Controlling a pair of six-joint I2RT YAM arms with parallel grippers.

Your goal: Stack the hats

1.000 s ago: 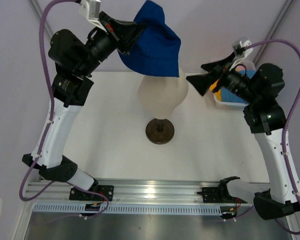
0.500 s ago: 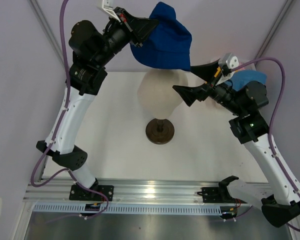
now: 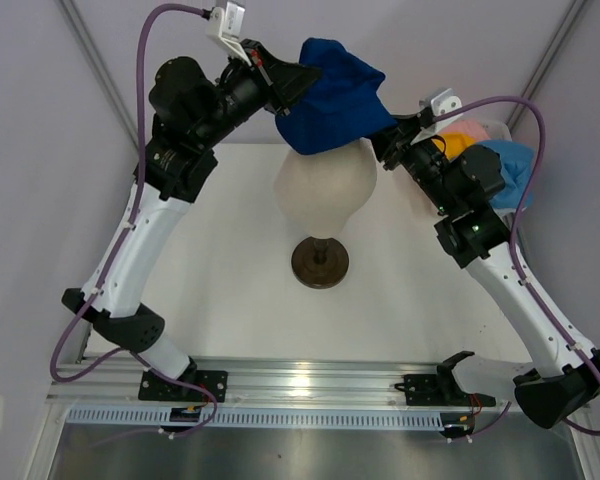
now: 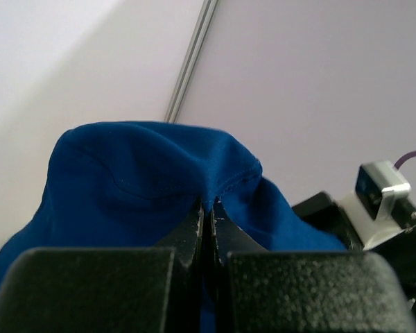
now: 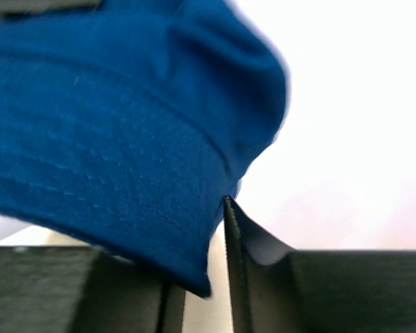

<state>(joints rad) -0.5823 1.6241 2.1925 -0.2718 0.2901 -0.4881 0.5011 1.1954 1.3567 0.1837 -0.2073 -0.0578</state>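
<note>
While the cream mannequin head stands at frame centre, the dark blue hat is draped limply just above it; soft, light fabric, best pinched at the brim. Left jaws are clenched on its brim; right jaws are closed about the opposite brim edge.

The dark blue hat is matt woven cloth with stitched seams. The mannequin head looks smooth and matt cream. The fingers are black grainy plastic. The desk is smooth white.

White-and-black arms, purple cables, black claws.
</note>
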